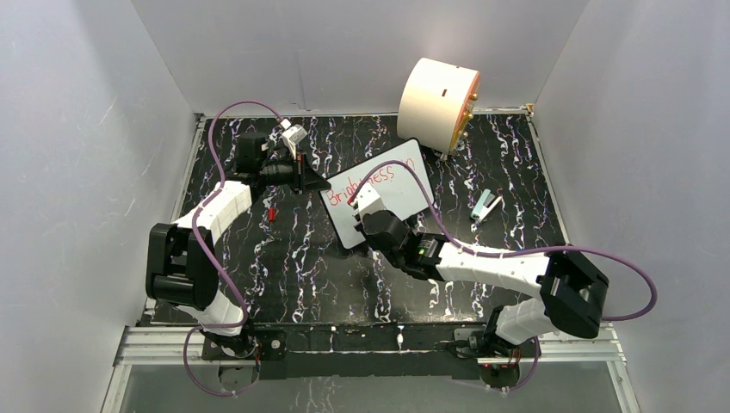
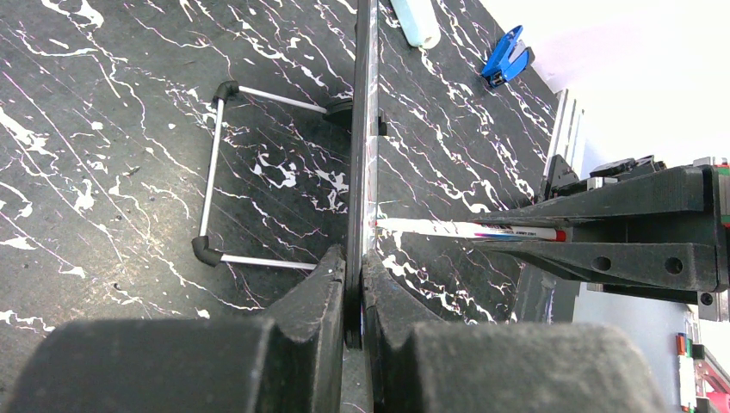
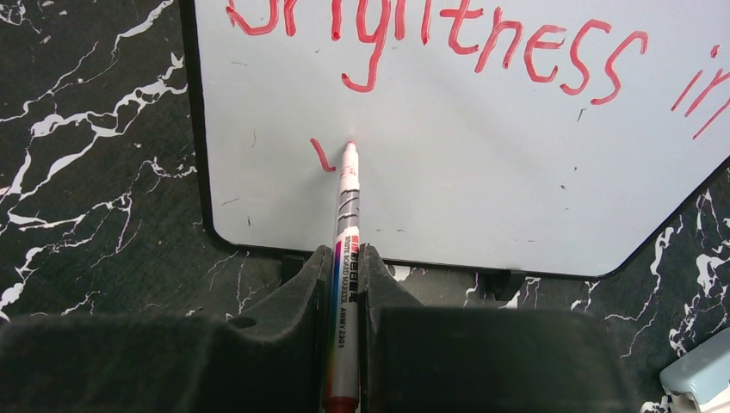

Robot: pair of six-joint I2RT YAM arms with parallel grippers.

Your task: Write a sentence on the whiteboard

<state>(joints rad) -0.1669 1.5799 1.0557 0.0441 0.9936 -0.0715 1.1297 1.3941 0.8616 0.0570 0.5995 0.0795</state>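
The whiteboard (image 1: 392,196) stands tilted on the black marble table, and my left gripper (image 1: 320,183) is shut on its left edge. The left wrist view shows the whiteboard (image 2: 363,129) edge-on, pinched between the fingers of my left gripper (image 2: 360,267). The sentence (image 3: 482,43) reads "Brightness in" in red on the whiteboard (image 3: 516,189), cut off at the frame edges. A short red stroke (image 3: 321,155) begins a second line. My right gripper (image 3: 346,254) is shut on a red marker (image 3: 346,215), whose tip touches the board beside that stroke. The marker (image 2: 465,229) also shows from the side.
A big cream cylinder (image 1: 437,103) lies at the back. A pale blue stapler (image 1: 486,206) sits right of the board. A small red piece (image 1: 272,213) lies left of it. A wire stand (image 2: 215,172) props the board from behind. White walls enclose the table.
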